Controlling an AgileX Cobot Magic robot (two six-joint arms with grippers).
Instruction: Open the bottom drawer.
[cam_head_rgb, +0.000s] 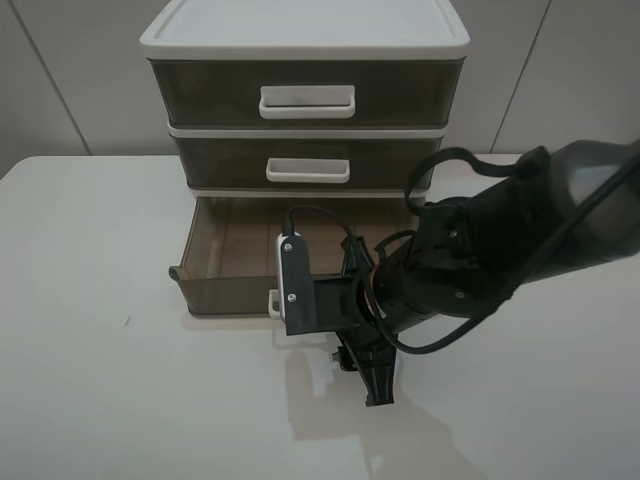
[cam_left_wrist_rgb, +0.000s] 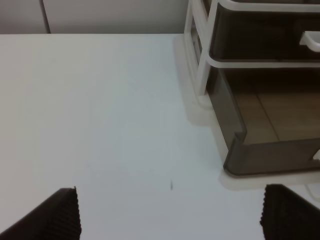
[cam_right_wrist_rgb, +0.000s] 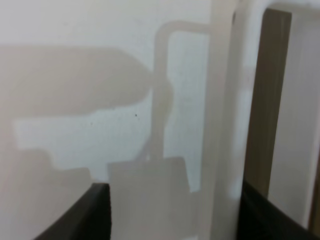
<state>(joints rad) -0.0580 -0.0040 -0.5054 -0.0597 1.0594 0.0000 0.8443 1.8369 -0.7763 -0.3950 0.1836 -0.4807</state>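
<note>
The bottom drawer (cam_head_rgb: 222, 292) of the white-framed unit stands pulled out over the table, its brown tray showing empty inside. It also shows in the left wrist view (cam_left_wrist_rgb: 272, 159). Its white loop handle (cam_head_rgb: 273, 300) is mostly covered by my right gripper (cam_head_rgb: 300, 318), which sits right at the drawer front. In the right wrist view the handle (cam_right_wrist_rgb: 222, 125) runs between the two dark fingertips (cam_right_wrist_rgb: 95, 212), close to one and apart from the other, so my right gripper (cam_right_wrist_rgb: 175, 220) is open. My left gripper (cam_left_wrist_rgb: 170, 215) is open and empty over bare table left of the drawer.
The middle drawer (cam_head_rgb: 308, 168) and top drawer (cam_head_rgb: 306, 100) are closed. The right arm (cam_head_rgb: 500, 250) reaches in from the right across the front of the unit. White table (cam_head_rgb: 100, 350) surrounds the unit, with a grey wall behind.
</note>
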